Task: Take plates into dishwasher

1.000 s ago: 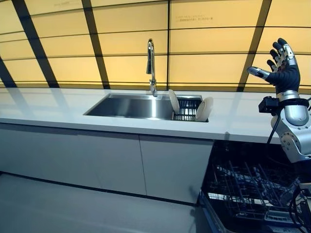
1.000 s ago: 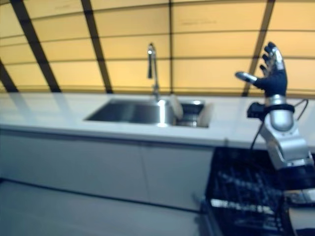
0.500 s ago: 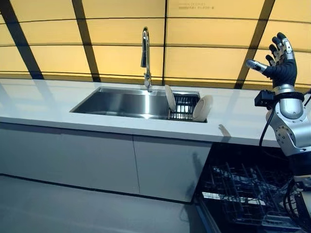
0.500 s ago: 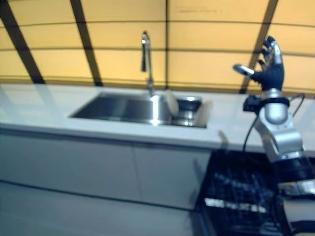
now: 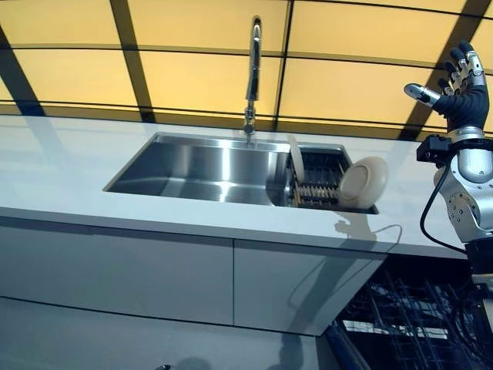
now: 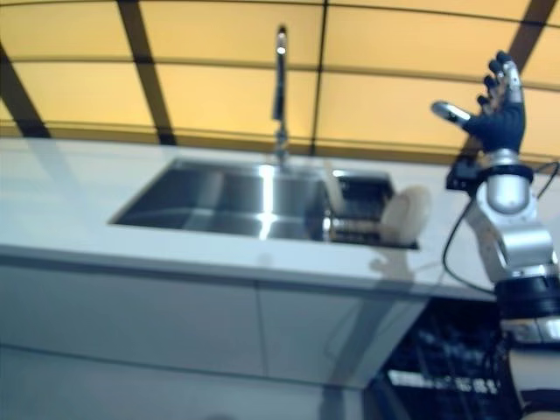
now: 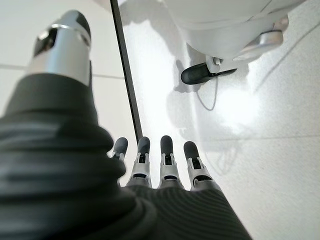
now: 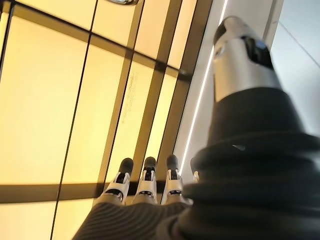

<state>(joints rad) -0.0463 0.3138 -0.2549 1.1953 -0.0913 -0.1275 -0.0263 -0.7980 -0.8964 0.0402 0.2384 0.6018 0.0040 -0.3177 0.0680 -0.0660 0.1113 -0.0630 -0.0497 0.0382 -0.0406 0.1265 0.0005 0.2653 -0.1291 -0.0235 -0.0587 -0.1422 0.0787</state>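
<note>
Two cream plates stand in a dark rack (image 5: 320, 183) at the right end of the steel sink (image 5: 196, 168): one plate (image 5: 363, 182) leans at the rack's right end, a second plate (image 5: 296, 158) stands on edge at its left. My right hand (image 5: 462, 91) is raised high at the right, well above the counter and apart from the plates, open and empty, as its wrist view (image 8: 150, 185) also shows. My left hand (image 7: 165, 165) shows only in its wrist view, open, pointing at the floor. The open dishwasher's wire rack (image 5: 408, 316) lies at the lower right.
A tall tap (image 5: 253, 73) rises behind the sink. The white counter (image 5: 69, 177) runs left and right, with grey cabinet doors (image 5: 154, 274) below. A yellow panelled wall with dark strips stands behind.
The camera has come closer and tipped, so the sink and plates look larger and the dishwasher sits lower in view. My right hand stays raised and open.
</note>
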